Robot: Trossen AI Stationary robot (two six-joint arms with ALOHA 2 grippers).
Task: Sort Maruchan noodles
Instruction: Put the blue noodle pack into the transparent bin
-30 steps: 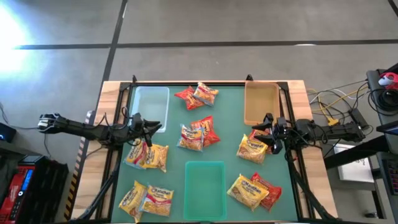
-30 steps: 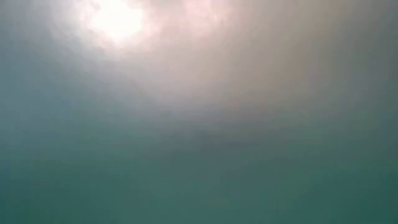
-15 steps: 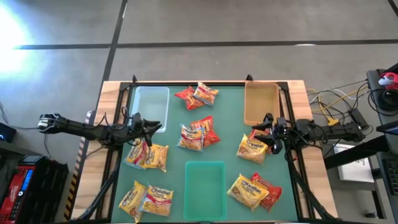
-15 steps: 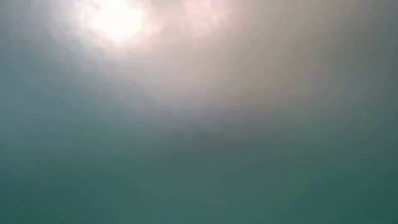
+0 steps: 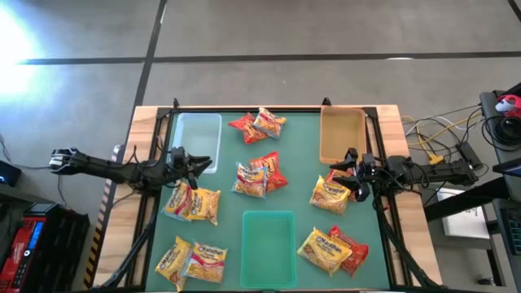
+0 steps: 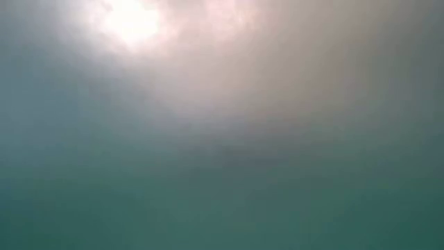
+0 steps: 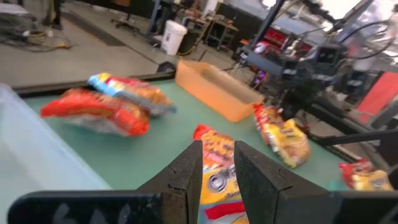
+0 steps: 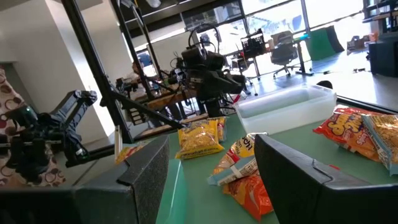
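Observation:
Maruchan packets lie flat on the green mat in pairs: far centre (image 5: 259,124), centre (image 5: 260,173), left (image 5: 194,203), near left (image 5: 191,260), right (image 5: 330,194), near right (image 5: 332,251). My left gripper (image 5: 207,163) hovers at the left, beside the clear tray, its fingers open by a narrow gap (image 7: 217,155) and pointing toward the centre pair (image 7: 217,171). My right gripper (image 5: 338,173) hovers at the right above the right pair, half open and empty (image 8: 211,162). The low view shows none of these.
A clear tray (image 5: 199,134) stands at the far left, a tan tray (image 5: 342,134) at the far right and a green tray (image 5: 269,236) at the near centre. Black rails edge the mat. Bare mat lies between the packet pairs.

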